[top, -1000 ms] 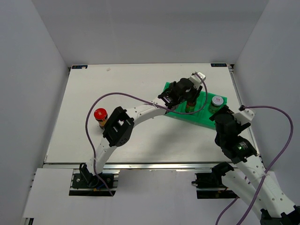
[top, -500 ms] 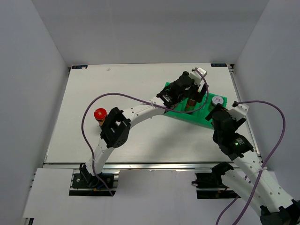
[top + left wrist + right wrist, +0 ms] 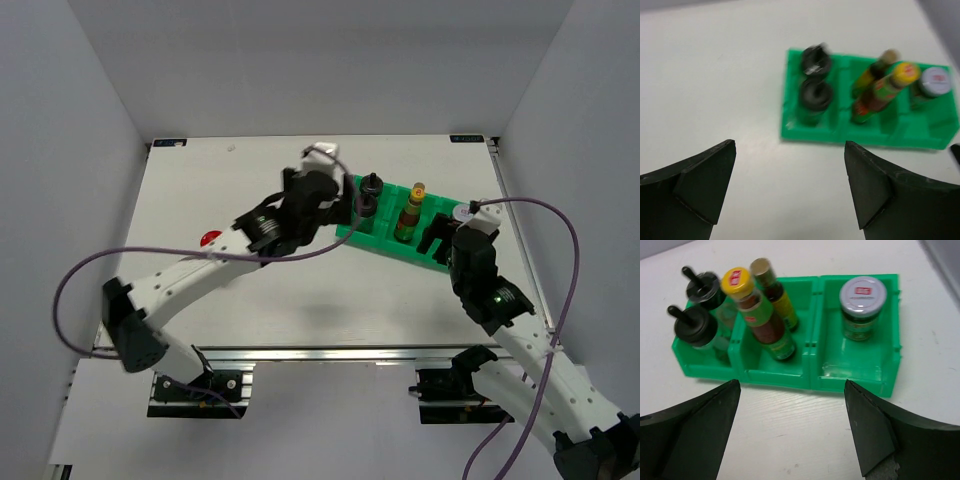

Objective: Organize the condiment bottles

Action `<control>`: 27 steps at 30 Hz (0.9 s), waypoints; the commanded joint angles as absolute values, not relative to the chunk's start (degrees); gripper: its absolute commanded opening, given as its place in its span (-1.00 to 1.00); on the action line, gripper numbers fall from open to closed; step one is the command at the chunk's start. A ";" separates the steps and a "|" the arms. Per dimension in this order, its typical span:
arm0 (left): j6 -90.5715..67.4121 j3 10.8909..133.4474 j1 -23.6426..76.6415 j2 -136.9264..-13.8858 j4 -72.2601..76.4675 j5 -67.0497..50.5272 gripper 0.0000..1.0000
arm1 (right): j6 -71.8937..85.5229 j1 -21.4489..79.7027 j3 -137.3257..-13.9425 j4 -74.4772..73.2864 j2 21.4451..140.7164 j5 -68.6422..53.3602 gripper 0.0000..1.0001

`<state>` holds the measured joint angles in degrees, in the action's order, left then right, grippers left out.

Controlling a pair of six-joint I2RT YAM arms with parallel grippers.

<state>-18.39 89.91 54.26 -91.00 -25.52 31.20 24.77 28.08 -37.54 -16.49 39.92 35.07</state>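
Five of the condiment bottles stand in the green bin [image 3: 855,371]. A front black-capped bottle [image 3: 695,325] and a rear black-capped bottle [image 3: 704,287] share its left compartment. A yellow-capped bottle [image 3: 762,315] and a brown-capped bottle [image 3: 774,290] fill the middle one, and a red-labelled jar [image 3: 862,297] sits in the right one.

In the top view a red-capped bottle [image 3: 210,239] stands on the table [image 3: 330,300] at 9 o'clock, well apart from the bin and partly hidden by the left arm. The left gripper [image 3: 790,190] hovers near the bin's 10 o'clock, fingers spread wide and empty. The right gripper [image 3: 792,430], near 5 o'clock, is likewise spread and holds nothing.
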 commanded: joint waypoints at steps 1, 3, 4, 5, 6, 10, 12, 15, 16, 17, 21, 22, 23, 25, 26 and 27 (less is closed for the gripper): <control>-34.24 78.34 51.87 -80.21 -44.07 43.49 0.96 | 20.40 27.77 -37.53 -8.03 42.44 25.79 0.79; -43.56 70.71 49.85 -75.78 -51.37 44.47 0.96 | 19.69 27.77 -37.35 -5.20 43.68 21.64 0.79; -49.08 68.58 47.31 -72.02 -53.59 44.73 0.96 | 19.51 27.77 -37.35 -2.31 45.25 17.36 0.79; -51.48 66.64 45.89 -70.24 -55.70 44.65 0.96 | 18.64 27.77 -37.53 -1.07 46.13 15.23 0.79; -53.07 64.71 44.23 -68.66 -58.51 44.47 0.96 | 18.37 27.77 -37.88 -0.71 47.27 13.03 0.79; -57.29 56.61 35.97 -62.24 -60.11 43.42 0.96 | 17.75 28.04 -40.16 2.19 53.25 7.13 0.79; -57.74 56.69 34.72 -60.74 -59.60 42.72 0.96 | 17.67 28.12 -40.78 2.72 54.75 6.68 0.79; -57.13 57.22 30.69 -61.25 -57.49 43.68 0.96 | 17.49 28.30 -42.01 3.08 57.65 5.45 0.79; -55.65 57.39 27.11 -62.04 -56.87 43.16 0.96 | 17.40 28.30 -42.19 3.08 58.09 5.10 0.79; -53.81 57.83 25.42 -63.01 -55.65 41.94 0.96 | 17.40 28.30 -42.27 3.34 58.36 5.01 0.79; -48.70 58.09 20.92 -68.10 -48.09 36.74 0.96 | 17.14 28.30 -42.36 3.87 59.06 4.48 0.79; -47.47 58.10 20.13 -69.77 -47.03 36.39 0.96 | 17.05 28.39 -42.36 3.95 59.24 4.48 0.79; -46.94 58.36 19.60 -70.57 -46.15 35.78 0.96 | 17.05 28.39 -42.36 3.96 59.33 4.57 0.79; -45.71 58.53 18.29 -71.89 -44.13 34.28 0.96 | 16.79 28.39 -42.54 3.87 59.68 4.83 0.79; -45.09 58.45 17.93 -72.07 -42.55 33.41 0.96 | 16.79 28.39 -42.54 3.87 59.85 4.83 0.79; -44.48 58.27 17.67 -72.07 -41.67 32.62 0.96 | 16.70 28.39 -42.54 3.87 60.11 4.92 0.79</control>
<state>-48.07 57.49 18.59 -71.68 -45.65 37.04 17.78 28.16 -39.68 1.34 59.64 5.54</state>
